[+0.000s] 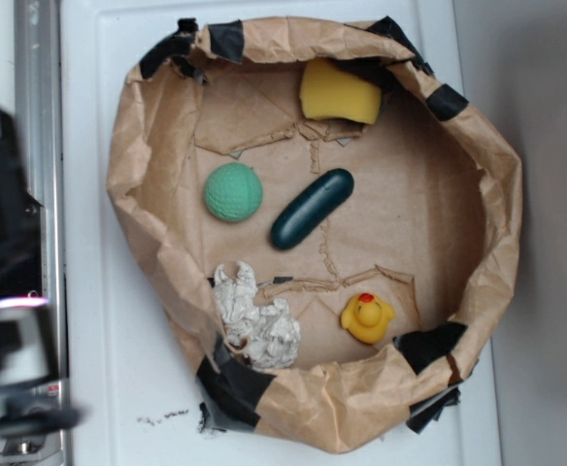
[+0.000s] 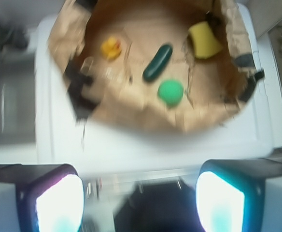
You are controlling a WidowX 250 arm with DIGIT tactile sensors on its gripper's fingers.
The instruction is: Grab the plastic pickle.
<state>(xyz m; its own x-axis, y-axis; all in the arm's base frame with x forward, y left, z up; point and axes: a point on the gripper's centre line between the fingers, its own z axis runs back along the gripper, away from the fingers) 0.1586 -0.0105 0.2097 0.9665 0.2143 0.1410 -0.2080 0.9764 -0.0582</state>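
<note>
The plastic pickle (image 1: 311, 208) is a glossy dark green capsule lying diagonally in the middle of a brown paper bowl (image 1: 502, 204). It also shows in the wrist view (image 2: 157, 63). My gripper (image 2: 140, 198) is open and empty, its two fingers wide apart at the bottom of the wrist view, well short of the bowl and above the white table. In the exterior view only the blurred dark arm (image 1: 7, 291) shows at the left edge, outside the bowl.
Inside the bowl are a light green dimpled ball (image 1: 233, 191) left of the pickle, a yellow sponge (image 1: 338, 92) at the back, a yellow rubber duck (image 1: 367, 317) and crumpled white paper (image 1: 256, 322) at the front. Black tape patches the bowl's rim.
</note>
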